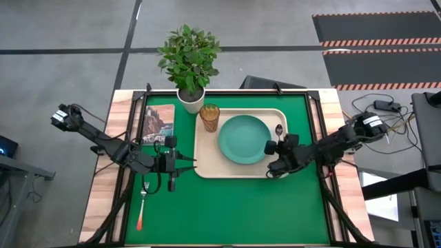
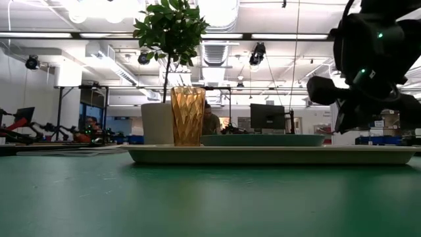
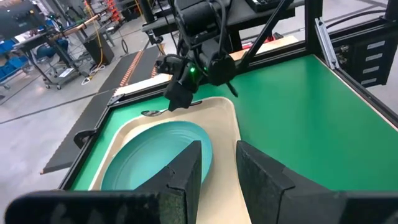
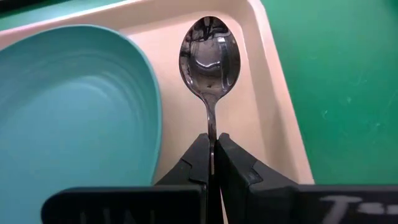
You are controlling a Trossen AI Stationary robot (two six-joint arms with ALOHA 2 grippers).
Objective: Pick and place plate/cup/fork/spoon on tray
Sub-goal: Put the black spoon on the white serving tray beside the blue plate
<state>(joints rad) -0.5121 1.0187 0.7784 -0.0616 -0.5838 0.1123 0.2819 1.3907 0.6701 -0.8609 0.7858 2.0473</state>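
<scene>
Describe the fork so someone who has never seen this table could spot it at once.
On the green mat, look outside the cream tray, toward the left arm's side. The fork lies alone there, below the left gripper. Its orange-red handle sets it apart from the all-silver spoon on the tray.

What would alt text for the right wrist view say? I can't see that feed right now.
The right gripper is shut on the thin handle of the spoon, whose bowl sits over the tray. The plate lies beside the spoon on the tray, and green table mat shows past the tray's rim.
</scene>
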